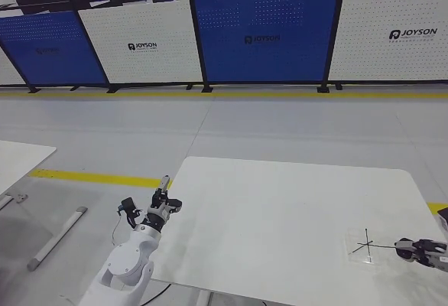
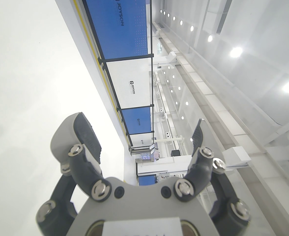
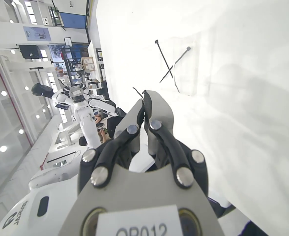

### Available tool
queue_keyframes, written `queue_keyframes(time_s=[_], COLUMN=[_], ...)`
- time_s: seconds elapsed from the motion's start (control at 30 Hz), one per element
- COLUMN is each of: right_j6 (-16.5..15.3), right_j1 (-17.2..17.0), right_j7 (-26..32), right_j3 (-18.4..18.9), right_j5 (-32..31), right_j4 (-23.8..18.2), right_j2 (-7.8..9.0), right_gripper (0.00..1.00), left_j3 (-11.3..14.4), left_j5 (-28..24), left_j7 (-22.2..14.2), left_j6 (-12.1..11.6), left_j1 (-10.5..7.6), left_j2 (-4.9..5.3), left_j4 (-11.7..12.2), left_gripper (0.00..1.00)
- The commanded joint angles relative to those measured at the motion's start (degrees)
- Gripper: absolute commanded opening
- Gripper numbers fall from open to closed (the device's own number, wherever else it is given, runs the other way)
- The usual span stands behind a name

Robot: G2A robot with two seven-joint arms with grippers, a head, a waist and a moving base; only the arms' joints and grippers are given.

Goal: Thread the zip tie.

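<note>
Two black zip ties lie crossed in an X, flat on the white table, near its right edge and well back from the far one. Each is a thin, straight plastic strip ending in a small square head. A faint see-through sheet seems to lie under them, though its outline is hard to trace.

Just beside the ties, on the side toward the table's right edge, sits the right gripper. Its jaws are pressed together, pinching a thin black strip whose curved end sticks out past the tips. It looks like another tie's tail, but I cannot tell for sure. The strip's free end stays apart from the crossed pair.

A wide stretch of smooth, matte tabletop separates this from the left gripper, which hangs just off the table's left edge, over the floor, with the edge running alongside it. Its jaws stand wide apart and hold nothing. The fingers are grey metal with dark ribbed pads, joined by black links and round silver screws.
</note>
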Motion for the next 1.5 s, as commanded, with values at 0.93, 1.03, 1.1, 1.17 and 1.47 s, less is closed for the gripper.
queue_keyframes(time_s=[0.93,1.03,1.1,1.17,1.47], right_j6=[-5.12,-5.12,-5.12,-5.12,-9.67], right_j1=[-4.57,-4.57,-4.57,-4.57,-3.75], right_j7=[-9.01,-9.01,-9.01,-9.01,-10.46], right_j3=[-5.76,-5.76,-5.76,-5.76,-8.30], right_j5=[8.38,8.38,8.38,8.38,7.39], right_j4=[-12.51,-12.51,-12.51,-12.51,-15.21], right_j2=[-1.81,-1.81,-1.81,-1.81,-2.34], right_gripper=[0.00,0.00,0.00,0.00,0.00], left_j3=[0.00,0.00,0.00,0.00,0.00], left_j5=[0.00,0.00,0.00,0.00,0.00], left_j7=[0.00,0.00,0.00,0.00,0.00], left_j6=[0.00,0.00,0.00,0.00,0.00], left_j1=[0.00,0.00,0.00,0.00,0.00], left_j2=[0.00,0.00,0.00,0.00,0.00], left_j4=[0.00,0.00,0.00,0.00,0.00], left_gripper=[1.00,1.00,1.00,1.00,1.00])
